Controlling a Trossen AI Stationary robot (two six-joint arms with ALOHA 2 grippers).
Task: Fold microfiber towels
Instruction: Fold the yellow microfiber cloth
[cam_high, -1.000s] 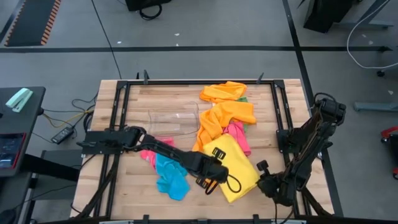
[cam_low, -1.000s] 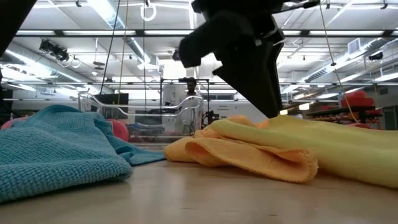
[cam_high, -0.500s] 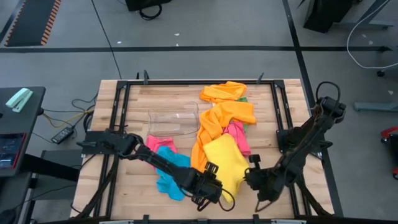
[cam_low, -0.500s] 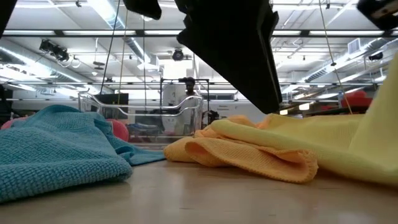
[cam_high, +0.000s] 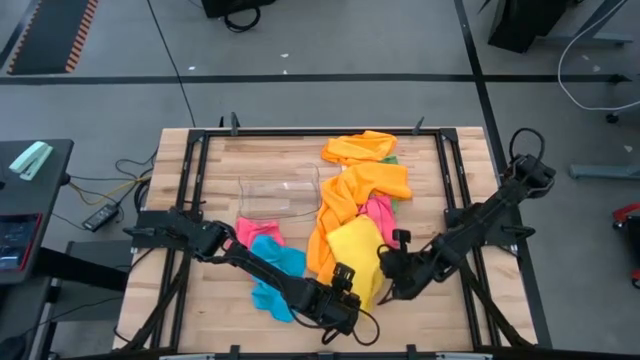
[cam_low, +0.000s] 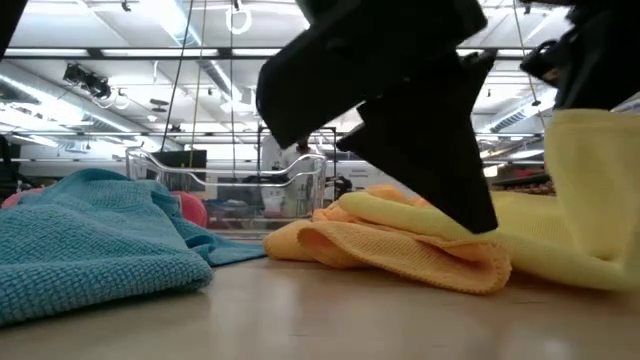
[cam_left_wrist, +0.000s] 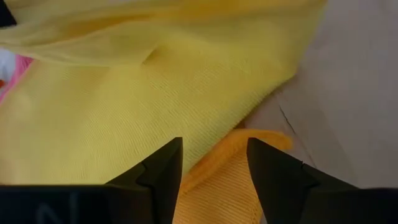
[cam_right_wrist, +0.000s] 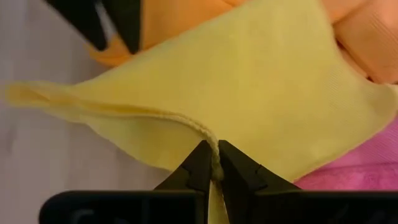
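The yellow towel (cam_high: 352, 250) lies near the table's front, folded over on itself, partly on an orange towel (cam_high: 345, 195). My right gripper (cam_high: 385, 272) is shut on its raised edge. My left gripper (cam_high: 347, 285) stands open just left of it. In the left wrist view its fingers flank an orange corner (cam_left_wrist: 217, 186) beside the yellow towel (cam_left_wrist: 124, 93). A blue towel (cam_high: 272, 278) and a pink towel (cam_high: 255, 232) lie heaped to the left. Another orange towel (cam_high: 360, 148) lies at the far edge. My right gripper pinches the yellow towel's hemmed edge (cam_right_wrist: 208, 140) between its two fingers, coming slanting down from the table's right. That edge is lifted clear, and the cloth (cam_low: 590, 180) hangs below the fingers down to the part on the table. My left gripper's open fingers reach down to the orange and yellow cloth; I cannot tell whether they touch it.
A clear plastic bin (cam_high: 278, 195) stands left of the orange towels. A second pink towel (cam_high: 383, 222) lies right of the yellow one, and a bit of green (cam_high: 390, 158) shows at the far edge. Black rails (cam_high: 452, 180) frame the wooden top. Bare wood shows at the near right.
My right gripper has gone up and toward the table's left and far side, from the near right corner. It has drawn the yellow towel's right part up and over, so the towel is now narrower and folded. My left gripper has shifted toward the near edge.
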